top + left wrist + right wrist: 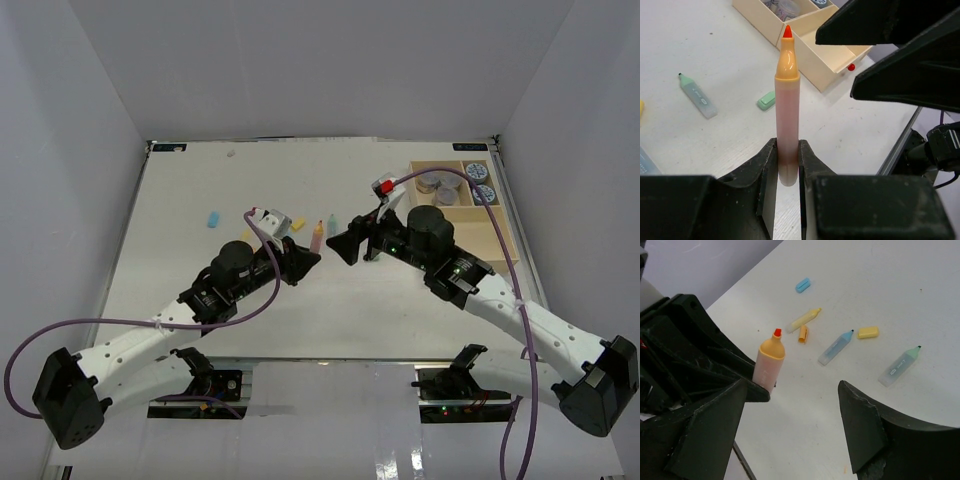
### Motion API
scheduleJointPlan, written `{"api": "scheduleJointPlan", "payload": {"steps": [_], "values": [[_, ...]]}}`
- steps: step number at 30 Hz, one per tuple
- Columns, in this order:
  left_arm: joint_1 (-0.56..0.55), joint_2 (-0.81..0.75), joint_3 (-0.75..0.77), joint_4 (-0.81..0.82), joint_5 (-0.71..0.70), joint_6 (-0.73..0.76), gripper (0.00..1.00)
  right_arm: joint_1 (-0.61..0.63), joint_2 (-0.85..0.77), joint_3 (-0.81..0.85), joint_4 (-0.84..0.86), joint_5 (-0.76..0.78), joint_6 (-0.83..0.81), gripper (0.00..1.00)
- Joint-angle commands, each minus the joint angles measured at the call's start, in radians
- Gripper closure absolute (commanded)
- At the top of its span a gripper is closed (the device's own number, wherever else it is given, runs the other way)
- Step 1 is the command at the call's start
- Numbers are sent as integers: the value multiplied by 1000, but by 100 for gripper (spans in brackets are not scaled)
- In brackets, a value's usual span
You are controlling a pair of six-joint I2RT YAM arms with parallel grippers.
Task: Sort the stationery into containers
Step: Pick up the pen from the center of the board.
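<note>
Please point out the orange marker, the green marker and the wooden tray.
orange marker (787, 120), left wrist view, middle of its barrel
green marker (900, 366), right wrist view, its clear barrel
wooden tray (816, 60), left wrist view, its outer wall

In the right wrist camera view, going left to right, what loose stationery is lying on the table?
Yellow marker → orange cap → blue marker → yellow cap → green marker.
</note>
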Motion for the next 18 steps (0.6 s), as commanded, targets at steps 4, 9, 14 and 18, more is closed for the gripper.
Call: {"api": "scheduleJointPlan", "payload": {"steps": [4, 9, 14, 18], "values": [[45, -30, 23, -6, 206, 54, 96, -182, -24, -34, 15, -477, -161, 20], [101, 19, 69, 11, 417, 51, 96, -241, 2, -17, 17, -681, -269, 21], [160, 95, 172, -34, 588, 89, 96, -255, 37, 33, 15, -780, -308, 21], [186, 142, 265, -121, 657, 158, 97, -262, 51, 68, 14, -779, -346, 22]]}}
